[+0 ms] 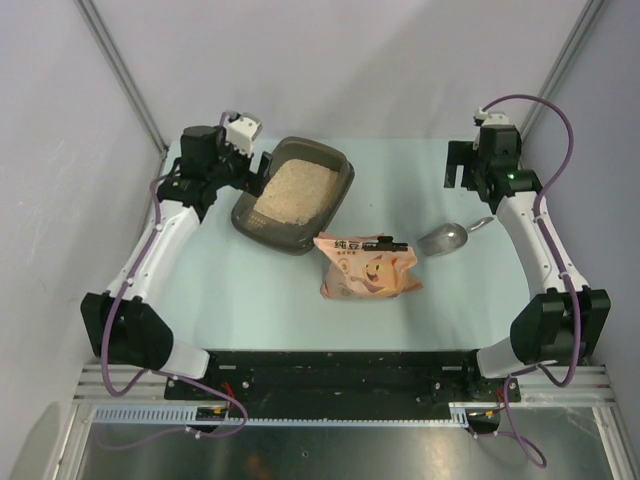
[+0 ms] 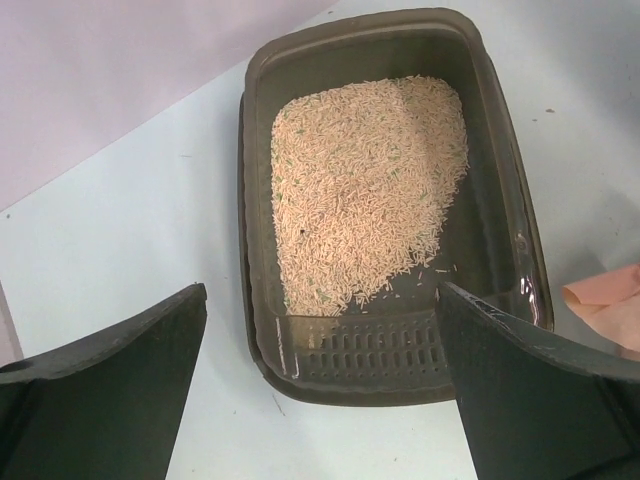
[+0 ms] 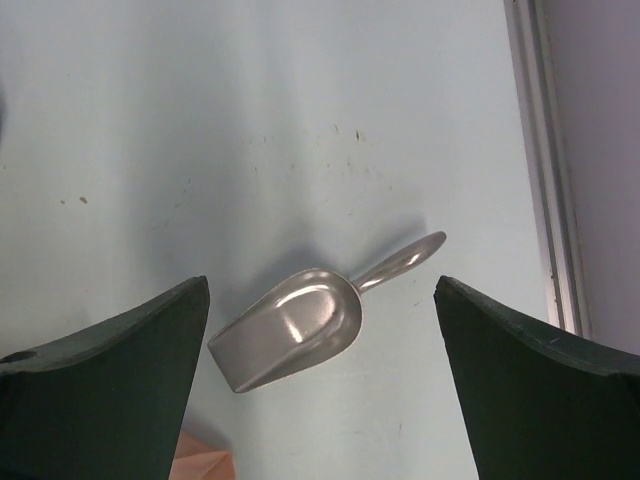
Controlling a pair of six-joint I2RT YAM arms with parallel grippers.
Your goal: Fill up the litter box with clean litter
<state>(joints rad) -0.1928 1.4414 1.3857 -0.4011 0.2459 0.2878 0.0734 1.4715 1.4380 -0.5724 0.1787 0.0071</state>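
Left gripper (image 2: 322, 290): we saw its fingers spread, empty; litter box (image 2: 500, 130) ahead, holding clean litter (image 2: 360, 190).
Right gripper (image 3: 320, 285): spread, empty; metal scoop (image 3: 290, 335) lay ahead on the table.
Pink bag (image 1: 366, 266): lay between our grippers.

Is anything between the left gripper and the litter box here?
Nothing visible. The open left gripper hangs directly over the slotted end of the litter box, with no object between them; the pink bag lies off to one side.
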